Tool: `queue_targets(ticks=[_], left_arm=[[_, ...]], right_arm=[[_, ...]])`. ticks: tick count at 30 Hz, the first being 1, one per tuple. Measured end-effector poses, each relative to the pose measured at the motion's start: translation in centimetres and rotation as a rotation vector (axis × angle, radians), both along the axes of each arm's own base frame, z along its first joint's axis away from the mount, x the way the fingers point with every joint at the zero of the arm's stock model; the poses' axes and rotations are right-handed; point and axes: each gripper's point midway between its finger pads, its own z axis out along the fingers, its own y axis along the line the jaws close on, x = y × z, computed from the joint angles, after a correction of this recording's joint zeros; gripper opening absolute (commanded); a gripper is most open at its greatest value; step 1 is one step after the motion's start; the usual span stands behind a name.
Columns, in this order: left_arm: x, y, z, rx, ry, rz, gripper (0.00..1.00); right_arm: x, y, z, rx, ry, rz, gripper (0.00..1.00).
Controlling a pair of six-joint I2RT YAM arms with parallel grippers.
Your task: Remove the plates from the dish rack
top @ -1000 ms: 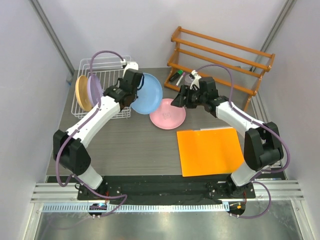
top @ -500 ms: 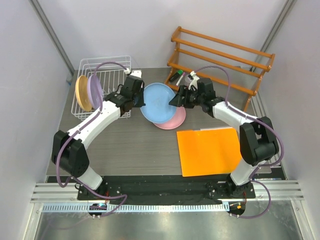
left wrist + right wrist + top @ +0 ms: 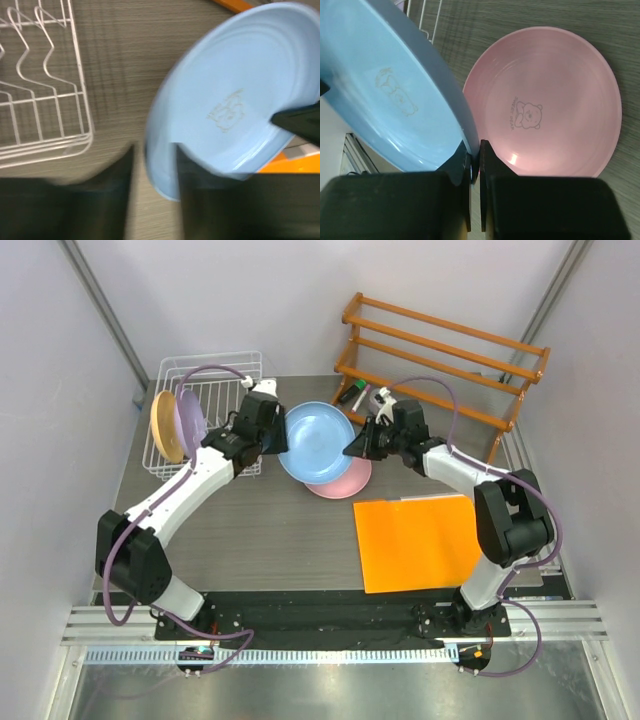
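Top external view showed the round light blue plastic plate (image 3: 318, 440) held off the grey wood-grain bench (image 3: 260, 530), tilted, near the middle of the far edge, between the left arm (image 3: 190, 490) and the right arm (image 3: 460, 465). Its lower rim overlapped the round pink plastic plate (image 3: 347, 480), which lay flat on the bench just beside it, toward the right.

In the right wrist view the right jaws were nearly closed and pinched the rim of the light blue plate, with one finger (image 3: 490, 165) on each face. In the left wrist view, which was blurred, the left jaws stood parted astride the opposite rim. One finger (image 3: 210, 200) lay against the plate, and a strip of bench showed between the other finger and the rim.

The white wire dish rack (image 3: 210, 360) sat at the far left corner of the bench. The round lavender plastic plate (image 3: 190, 420) and the round yellow-orange plastic plate (image 3: 163, 427) stood on edge in it, side by side, at its left end.

A flat orange square sheet (image 3: 420, 540) lay toward the near right corner. An orange-brown wooden slatted shelf (image 3: 445, 345) stood at the far right corner.
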Motion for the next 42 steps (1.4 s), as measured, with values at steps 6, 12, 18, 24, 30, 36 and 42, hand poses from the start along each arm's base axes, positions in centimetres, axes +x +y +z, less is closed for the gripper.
queue_targets(ticks=[6,12,18,24,30,36,42], left_arm=[[0.3,0.7,0.1,0.037,-0.02,0.034,0.99],[1.1,4.5,0.7,0.204,-0.083,0.167,0.99],[1.1,9.0,3.3,0.347,-0.185,0.317,1.0],[1.5,14.0,4.7,0.37,-0.217,0.46,0.99],[2.1,17.7,3.9,0.388,-0.183,0.55,1.0],[2.2,19.7,2.7,0.395,-0.148,0.588,0.99],[2.5,21.2,1.6,0.394,-0.118,0.624,0.99]], right_arm=[[0.1,-1.2,-1.6,-0.066,0.032,-0.066,0.01],[0.1,-4.5,-3.2,-0.162,0.108,-0.157,0.01],[0.1,-5.8,-2.9,-0.218,0.144,-0.171,0.01],[0.4,-5.5,-3.4,-0.229,0.173,-0.148,0.03],[0.1,-5.6,-5.9,-0.264,0.236,-0.133,0.11],[-0.1,-5.3,-7.7,-0.27,0.286,-0.109,0.54],[0.1,-5.0,-7.2,-0.263,0.265,-0.088,0.64]])
